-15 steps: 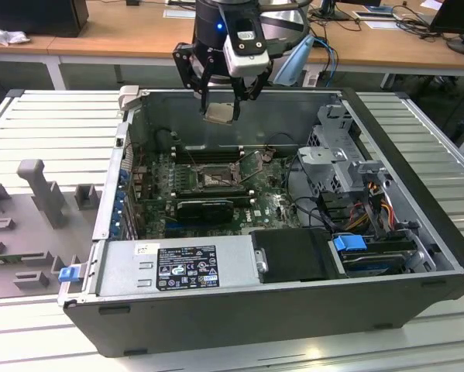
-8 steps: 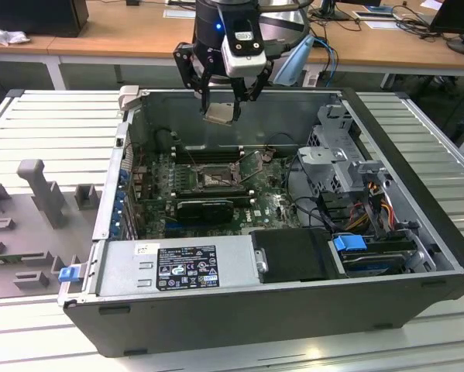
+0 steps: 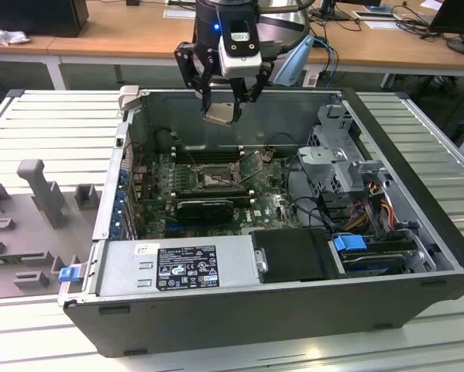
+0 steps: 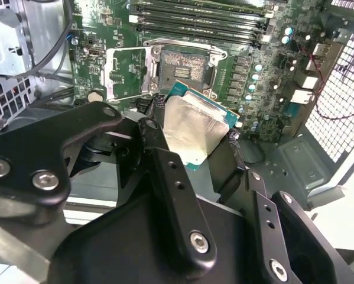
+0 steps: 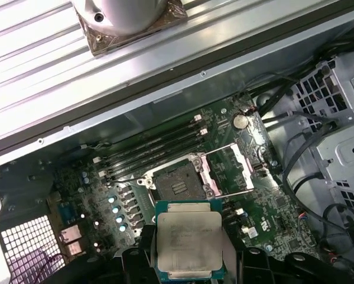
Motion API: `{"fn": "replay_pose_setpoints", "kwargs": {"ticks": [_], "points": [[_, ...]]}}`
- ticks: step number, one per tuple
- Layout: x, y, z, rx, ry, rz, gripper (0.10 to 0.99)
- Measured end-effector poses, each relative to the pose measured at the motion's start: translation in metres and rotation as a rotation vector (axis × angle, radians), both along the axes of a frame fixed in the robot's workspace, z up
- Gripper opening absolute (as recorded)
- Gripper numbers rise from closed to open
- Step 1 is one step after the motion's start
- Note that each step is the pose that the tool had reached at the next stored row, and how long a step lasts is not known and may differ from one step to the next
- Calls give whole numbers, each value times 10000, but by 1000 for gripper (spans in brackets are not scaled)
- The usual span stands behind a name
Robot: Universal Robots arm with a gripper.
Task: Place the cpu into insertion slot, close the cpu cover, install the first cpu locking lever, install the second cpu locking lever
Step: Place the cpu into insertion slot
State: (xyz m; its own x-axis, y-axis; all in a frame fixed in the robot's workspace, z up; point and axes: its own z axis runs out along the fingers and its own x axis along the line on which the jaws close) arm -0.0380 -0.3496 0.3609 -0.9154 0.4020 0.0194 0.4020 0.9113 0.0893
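My gripper [image 3: 225,107] hangs above the back of the open computer case, shut on the cpu [image 3: 220,115], a flat silver-topped square with a green edge. In both wrist views the cpu [image 4: 192,131] [image 5: 188,244] sits between the black fingers [image 4: 158,142], held in the air and well apart from the board. The insertion slot [image 3: 214,180] [image 4: 182,65] [image 5: 175,180] lies open on the green board with its dark centre bare. The cpu cover [image 4: 126,73] [image 5: 247,158] is swung up beside the socket. A thin wire lever [image 5: 231,194] stands raised by the socket's side.
Long black memory sticks [image 3: 207,154] run behind the socket. A black heatsink block [image 3: 204,208] sits in front of it. Cables and a grey drive cage [image 3: 336,155] fill the exterior view's right. The power supply [image 3: 177,267] lies along the front. Grey fixtures [image 3: 42,190] stand outside the case.
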Motion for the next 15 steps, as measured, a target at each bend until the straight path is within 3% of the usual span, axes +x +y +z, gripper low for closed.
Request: {"fn": "replay_pose_setpoints", "kwargs": {"ticks": [8,15], "points": [[0,0,-9,-5,0,-988,533],[0,0,-26,-4,-1,-2212,533]]}}
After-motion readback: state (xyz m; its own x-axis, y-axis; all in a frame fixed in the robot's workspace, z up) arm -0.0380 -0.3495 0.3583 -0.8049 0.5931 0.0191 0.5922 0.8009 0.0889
